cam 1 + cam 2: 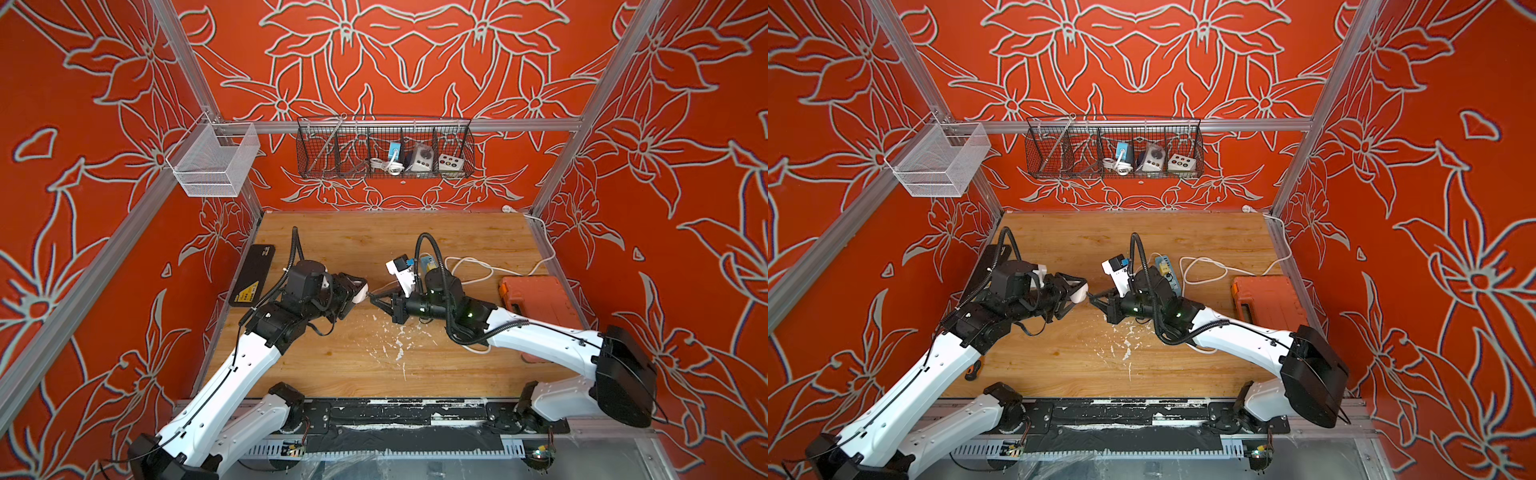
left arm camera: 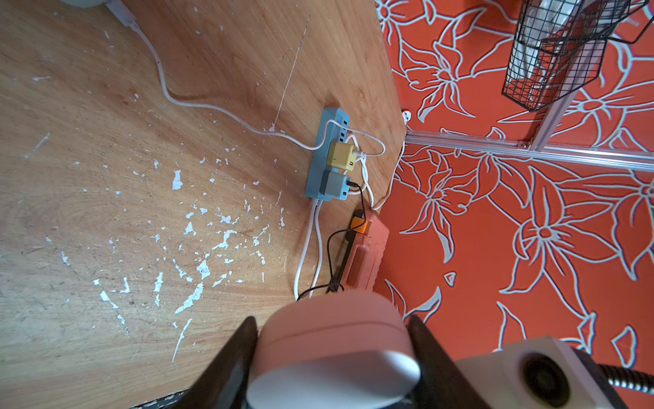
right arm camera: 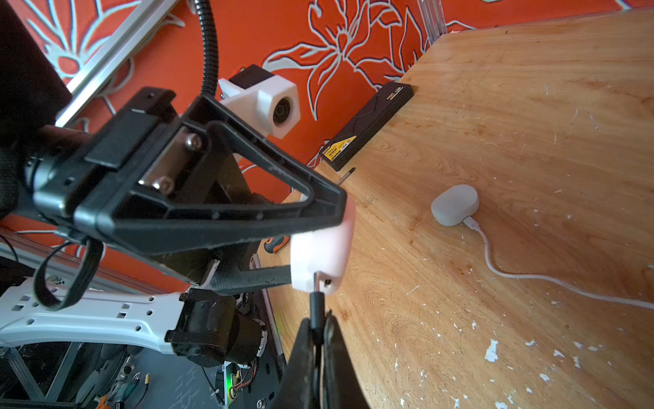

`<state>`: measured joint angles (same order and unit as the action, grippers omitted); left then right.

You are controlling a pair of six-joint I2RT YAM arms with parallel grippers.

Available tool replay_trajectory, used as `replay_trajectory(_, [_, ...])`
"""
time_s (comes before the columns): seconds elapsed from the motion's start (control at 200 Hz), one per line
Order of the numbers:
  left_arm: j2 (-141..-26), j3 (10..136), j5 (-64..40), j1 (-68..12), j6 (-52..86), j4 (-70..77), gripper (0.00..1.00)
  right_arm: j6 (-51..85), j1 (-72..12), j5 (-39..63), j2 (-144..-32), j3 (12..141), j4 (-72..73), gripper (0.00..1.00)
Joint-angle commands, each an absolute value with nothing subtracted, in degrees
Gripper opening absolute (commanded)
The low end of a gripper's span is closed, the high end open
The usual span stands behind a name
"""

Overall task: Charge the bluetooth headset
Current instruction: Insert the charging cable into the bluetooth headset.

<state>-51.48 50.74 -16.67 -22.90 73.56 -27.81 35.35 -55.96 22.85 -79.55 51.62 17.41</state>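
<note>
In both top views the white headset case (image 1: 360, 286) hangs over the middle of the desk (image 1: 374, 237), apparently clear of the wood. The left gripper (image 1: 353, 293) pinches it across its sides, and the right gripper (image 1: 375, 300) meets it tip to tip from the desk's right side. The left wrist view shows the case wedged between two dark fingers (image 2: 237, 347). Beyond it, in the desk's right half toward the back edge, lies the blue power strip (image 2: 323, 155), with a black lead (image 2: 329, 248) running from its grey adapter (image 2: 334, 184). The right wrist view shows the right jaws pressed together on the lead's black plug (image 3: 316, 304), its tip at the case's small port. I judge the case light, rigid and glossy, so liable to twist. Hold it by its broad flanks, and the plug by its stiff body, not the limp cord.
</note>
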Motion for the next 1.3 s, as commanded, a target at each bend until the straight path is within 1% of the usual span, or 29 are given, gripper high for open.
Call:
replay_trajectory(0.0, [-50.36,50.74,-16.48,-23.25,74.58,-26.03,0.50,36.60,-56.43,23.08,-79.37,50.66,19.85,0.01])
replay_trajectory(0.295, [-49.75,50.72,-15.91,-23.27,74.87,-26.19,0.50,36.75,-56.43,21.92,-78.64,49.16,20.21,0.00])
replay_trajectory(0.811, [-50.60,49.93,-16.77,-23.27,75.01,-25.51,0.50,36.92,-56.43,24.64,-79.10,50.45,22.61,0.00])
replay_trajectory(1.291, [-49.88,49.78,-17.36,-23.29,76.02,-24.00,0.50,36.59,-56.44,21.49,-79.52,50.32,21.09,0.00])
